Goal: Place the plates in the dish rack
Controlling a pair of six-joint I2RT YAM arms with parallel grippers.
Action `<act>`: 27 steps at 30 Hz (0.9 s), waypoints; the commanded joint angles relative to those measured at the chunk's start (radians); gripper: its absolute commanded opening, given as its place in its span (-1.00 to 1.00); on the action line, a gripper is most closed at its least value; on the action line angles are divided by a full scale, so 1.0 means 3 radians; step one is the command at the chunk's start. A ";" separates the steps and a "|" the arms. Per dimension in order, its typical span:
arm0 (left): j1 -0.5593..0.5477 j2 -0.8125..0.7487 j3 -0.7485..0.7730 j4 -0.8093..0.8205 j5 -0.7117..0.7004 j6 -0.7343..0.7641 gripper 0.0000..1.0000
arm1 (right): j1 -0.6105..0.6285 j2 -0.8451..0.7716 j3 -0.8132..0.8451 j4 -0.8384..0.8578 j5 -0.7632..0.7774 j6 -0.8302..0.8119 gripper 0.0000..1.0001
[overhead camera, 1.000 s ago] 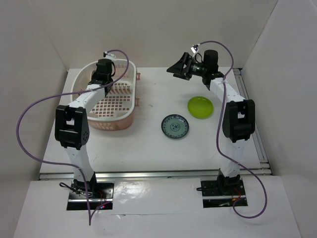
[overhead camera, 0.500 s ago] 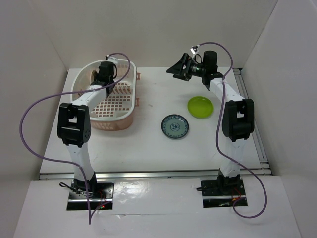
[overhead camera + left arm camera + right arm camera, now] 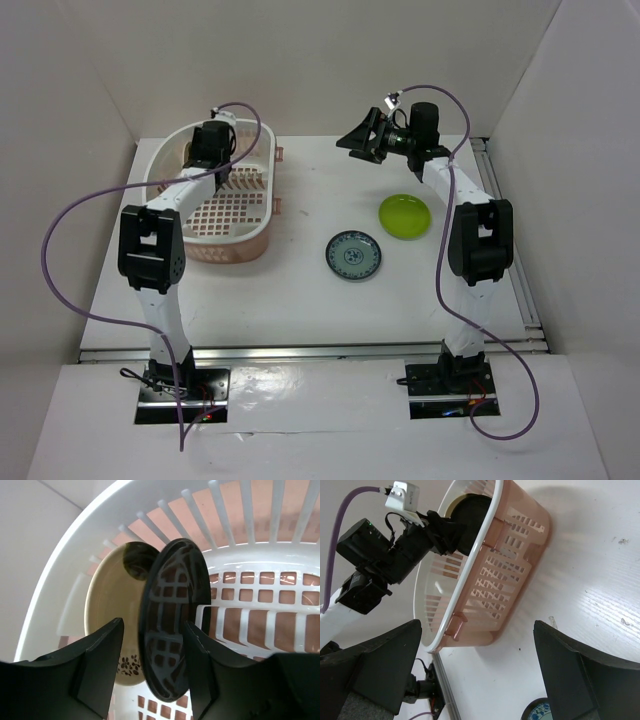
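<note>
Straddling the black plate (image 3: 172,615) with jaws parted, nothing pinched: left tool (image 3: 152,625) | black plate stands on edge in the dish rack (image 3: 65,570), just beside the cream plate (image 3: 112,600) | right tool (image 3: 477,625) spread wide, empty | green plate (image 3: 405,215) and blue-white plate (image 3: 353,254) lie on the tabletop (image 3: 300,300) | judged half done, two plates left.

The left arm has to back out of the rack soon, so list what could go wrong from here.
1. The black plate stands on edge between the fingers of the open left gripper; a crooked retreat could clip its rim and topple it.
2. It stands close beside the cream plate at the end of the dish rack, so a knock could shift both.
</note>
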 commanded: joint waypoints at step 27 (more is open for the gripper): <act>-0.0032 -0.0976 0.0615 -0.0226 0.4210 -0.2935 1.00 | -0.0737 -0.0975 -0.1191 -0.0954 0.1814 -0.0916 1.00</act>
